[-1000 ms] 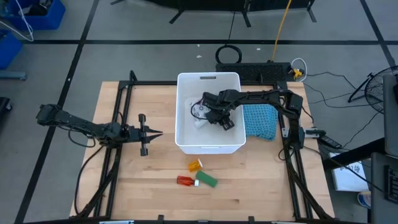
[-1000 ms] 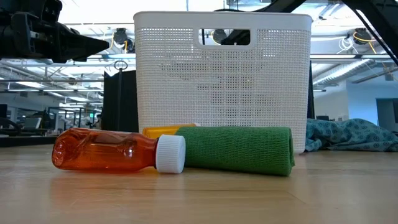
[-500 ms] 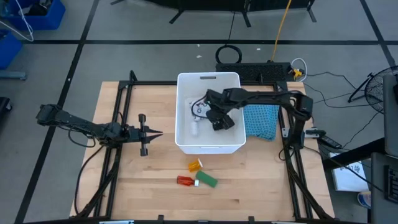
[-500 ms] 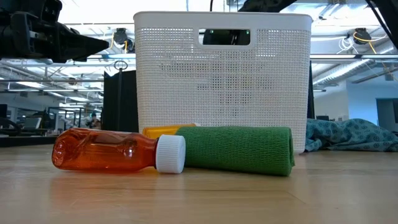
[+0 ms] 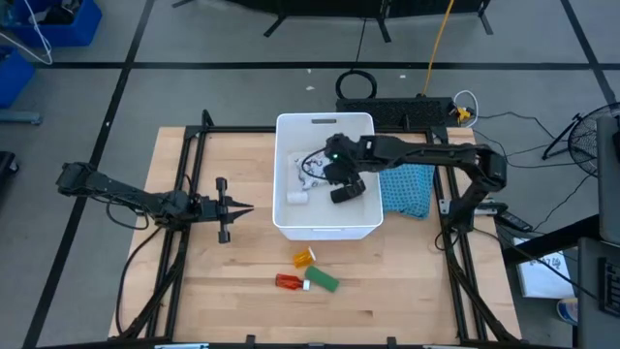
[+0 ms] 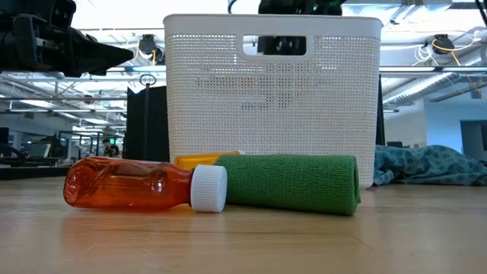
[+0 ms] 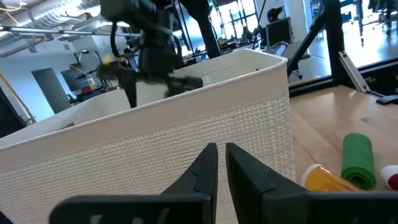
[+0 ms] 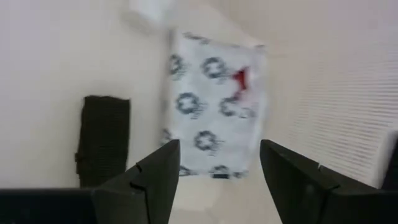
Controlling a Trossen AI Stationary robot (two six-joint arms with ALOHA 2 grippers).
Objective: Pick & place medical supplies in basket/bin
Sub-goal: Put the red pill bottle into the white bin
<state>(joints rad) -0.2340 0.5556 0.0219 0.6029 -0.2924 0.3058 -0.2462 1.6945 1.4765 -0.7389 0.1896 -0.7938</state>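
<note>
Bin (image 5: 325, 228) sits mid-table, slot handle on its far rim, and I have three supplies in it already: the printed packet (image 8: 214, 127), a black oblong (image 8: 102, 140) beside it, and a small white roll (image 5: 297, 198) near the bin's left wall. From my right wrist camera the packet lies flat on the bin floor with the oblong just beside it, apart from it.

My right gripper (image 5: 341, 180) hangs over the bin's inside, fingers (image 8: 152, 180) spread wide with nothing between them; the packet shows through the gap, below the tips.

My left gripper (image 5: 239, 208) waits over the table just left of the bin, pointing at its wall, fingers (image 7: 202, 171) drawn nearly together and carrying nothing.

Three supplies are on the table in front of the bin, clustered together. The orange vial (image 5: 304, 258) lies nearest the bin. The red tube (image 6: 144, 185) lies on its side with its white cap toward the green bar (image 6: 289, 183), touching it as far as the low camera shows. Green bar lies on its side too.

A blue-green cloth (image 5: 405, 189) lies bunched against the bin's right wall.
</note>
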